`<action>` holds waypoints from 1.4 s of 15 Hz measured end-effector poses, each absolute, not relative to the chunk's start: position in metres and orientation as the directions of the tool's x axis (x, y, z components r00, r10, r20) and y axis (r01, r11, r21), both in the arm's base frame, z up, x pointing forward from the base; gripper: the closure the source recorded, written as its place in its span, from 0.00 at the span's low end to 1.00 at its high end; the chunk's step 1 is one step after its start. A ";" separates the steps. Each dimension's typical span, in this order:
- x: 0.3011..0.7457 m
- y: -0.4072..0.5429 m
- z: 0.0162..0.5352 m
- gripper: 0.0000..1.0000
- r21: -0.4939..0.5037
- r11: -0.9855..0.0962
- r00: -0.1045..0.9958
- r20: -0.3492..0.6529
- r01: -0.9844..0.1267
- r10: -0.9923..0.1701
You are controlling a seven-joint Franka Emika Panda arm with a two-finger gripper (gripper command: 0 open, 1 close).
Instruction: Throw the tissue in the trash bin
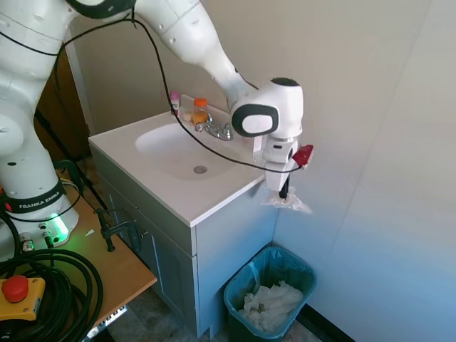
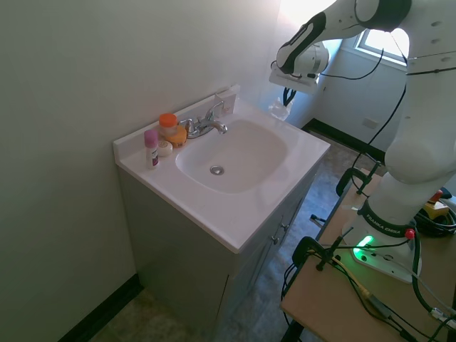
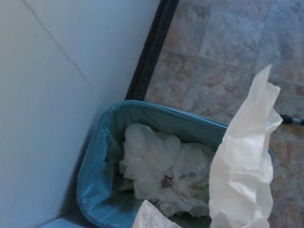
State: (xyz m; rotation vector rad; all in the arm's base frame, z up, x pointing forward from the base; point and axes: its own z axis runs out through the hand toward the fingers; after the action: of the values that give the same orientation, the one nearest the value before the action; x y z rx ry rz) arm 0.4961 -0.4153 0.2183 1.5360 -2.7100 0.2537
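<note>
Crumpled white paper (image 1: pixel 271 305) in teal trash bin (image 1: pixel 303 270)

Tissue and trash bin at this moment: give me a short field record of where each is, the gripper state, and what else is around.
tissue: hanging from the gripper, past the vanity's edge
gripper: jaws shut on the tissue
trash bin: on the floor below, holds crumpled white paper
task stage: tissue over the bin, not released
sink top: faucet, small bottles
</note>
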 end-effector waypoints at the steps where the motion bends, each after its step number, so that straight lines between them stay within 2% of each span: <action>1: 0.499 -0.421 0.204 1.00 -0.113 0.513 -0.523 0.092 -0.851 -0.847; 3: 0.503 -0.428 0.180 1.00 -0.090 0.522 -0.529 0.089 -0.848 -0.844; 4: 0.505 -0.430 0.172 0.00 -0.083 0.524 -0.530 0.087 -0.847 -0.843; 8: 0.512 -0.435 0.163 0.00 -0.069 0.518 -0.522 0.071 -0.853 -0.850; 15: 0.519 -0.439 0.175 0.00 -0.078 0.490 -0.494 0.060 -0.868 -0.867; 17: 0.523 -0.438 0.194 0.00 -0.107 0.446 -0.451 0.038 -0.889 -0.892; 21: 0.510 -0.424 0.277 0.00 -0.183 0.362 -0.367 -0.003 -0.914 -0.930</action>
State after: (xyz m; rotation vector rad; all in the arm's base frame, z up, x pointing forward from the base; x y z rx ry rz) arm 0.5098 -0.4244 0.2772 1.8207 -2.6777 0.2437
